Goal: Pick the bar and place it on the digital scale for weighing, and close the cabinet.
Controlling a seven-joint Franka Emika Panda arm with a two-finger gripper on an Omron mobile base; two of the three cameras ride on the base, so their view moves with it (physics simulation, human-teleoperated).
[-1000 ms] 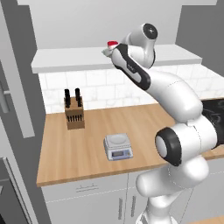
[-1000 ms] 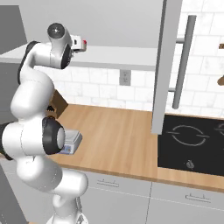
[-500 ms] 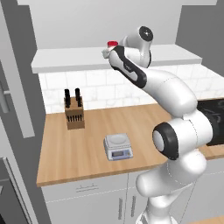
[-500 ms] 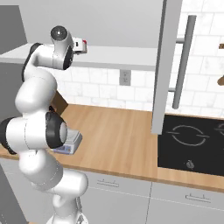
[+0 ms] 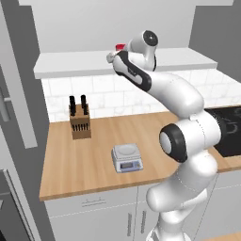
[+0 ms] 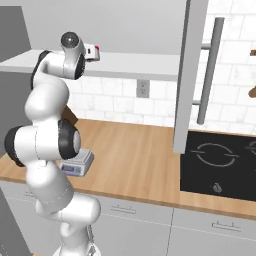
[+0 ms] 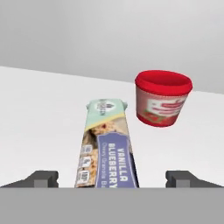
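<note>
Cabinet (image 6: 192,75): door open, hanging over the bench (image 5: 94,155).
Digital scale (image 5: 126,157): on the bench, platform bare.
Bar (image 7: 107,148): flat on the cabinet shelf, between wide-spread fingers (image 7: 43,178).
Risk: red-lidded jar (image 7: 162,98) just beside; a skewed reach could topple it.

Arm raised high, fingers (image 7: 42,179) wide apart
</note>
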